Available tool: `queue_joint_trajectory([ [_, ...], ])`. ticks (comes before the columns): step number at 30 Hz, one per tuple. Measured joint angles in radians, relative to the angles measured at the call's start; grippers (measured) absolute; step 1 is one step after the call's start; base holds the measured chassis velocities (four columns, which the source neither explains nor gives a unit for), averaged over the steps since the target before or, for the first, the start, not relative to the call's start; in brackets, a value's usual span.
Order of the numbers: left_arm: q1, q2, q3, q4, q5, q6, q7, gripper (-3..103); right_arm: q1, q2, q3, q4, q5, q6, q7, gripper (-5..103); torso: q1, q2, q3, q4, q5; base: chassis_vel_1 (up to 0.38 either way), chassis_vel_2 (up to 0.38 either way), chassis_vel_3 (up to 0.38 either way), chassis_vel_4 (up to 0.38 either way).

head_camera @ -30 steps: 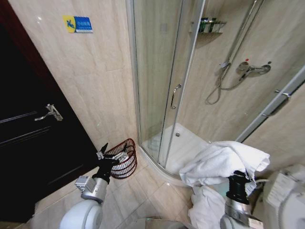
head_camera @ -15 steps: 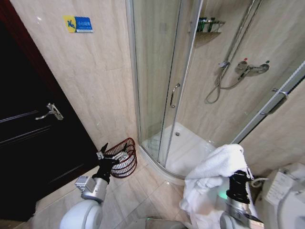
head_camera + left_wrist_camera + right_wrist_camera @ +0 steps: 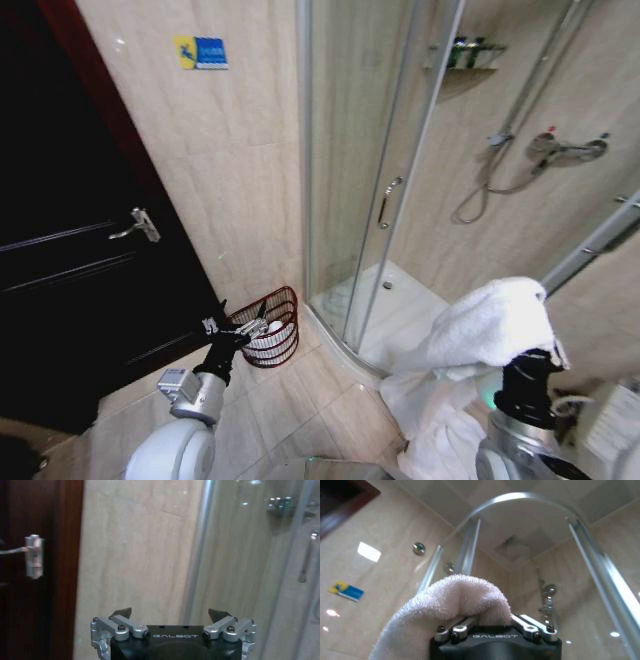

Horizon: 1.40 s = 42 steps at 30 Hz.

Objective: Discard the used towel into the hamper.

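Your right tool (image 3: 492,624) is clenched on the towel (image 3: 490,325), which drapes over and below it. Your left tool (image 3: 237,327) is released, fingers spread, with the hamper (image 3: 272,328) just beyond it.

The left arm rises from its grey shoulder at lower left, wrist angled up and forward, its black left gripper (image 3: 238,327) held low with fingers (image 3: 121,612) spread wide apart and nothing between them. At lower right, the right arm stands nearly upright, its right gripper (image 3: 490,619) pointing upward with fingers closed on a fold of the towel (image 3: 492,325), which drapes over the wrist and down the arm.
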Motion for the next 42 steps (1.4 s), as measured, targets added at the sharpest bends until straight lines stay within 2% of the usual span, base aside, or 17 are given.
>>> queue_joint_trajectory([
  [16,0.000,0.000,0.000,0.000,0.000,0.000,0.000,100,0.020,-0.010,0.000,0.041,-0.007,-0.017,-0.004,7,0.000,0.000,0.000,0.0004,-0.0001,0.107,0.115,0.110,0.109],
  [20,0.000,0.000,0.000,0.000,0.000,0.000,0.000,100,0.037,-0.015,-0.002,0.038,-0.012,-0.030,-0.004,7,0.000,0.000,0.000,-0.0002,0.0001,0.022,0.035,0.023,-0.001],
  [33,0.000,0.000,0.000,0.000,0.000,0.000,0.000,100,0.078,-0.035,-0.004,0.026,-0.011,-0.057,-0.004,7,0.000,0.000,0.000,-0.0001,-0.0003,0.146,0.138,-0.138,-0.144],
  [34,0.000,0.000,0.000,0.000,0.000,0.000,0.000,100,0.085,-0.040,-0.006,0.026,-0.009,-0.060,-0.004,7,0.000,0.000,0.000,0.0000,0.0003,0.224,0.236,-0.239,-0.224],
  [37,0.000,0.001,0.000,0.000,0.000,0.000,0.000,100,0.094,-0.047,-0.009,0.026,-0.008,-0.061,-0.004,7,0.000,0.000,0.000,-0.0003,-0.0009,0.218,0.198,-0.197,-0.217],
  [38,0.000,0.001,-0.001,0.000,0.000,0.000,0.000,100,0.105,-0.054,-0.011,0.025,-0.007,-0.062,-0.006,7,0.000,0.000,0.000,0.0003,-0.0013,0.163,0.143,-0.154,-0.125],
  [39,0.000,0.001,-0.001,0.000,0.000,0.000,0.000,100,0.113,-0.060,-0.012,0.025,-0.006,-0.066,-0.006,7,0.000,0.000,0.000,-0.0001,0.0000,0.163,0.091,-0.074,-0.125],
  [42,0.000,0.001,-0.001,0.000,0.000,0.000,0.000,100,0.139,-0.079,-0.014,0.026,0.001,-0.080,-0.006,7,0.000,0.000,0.000,-0.0002,-0.0005,0.068,0.061,-0.044,-0.061],
])
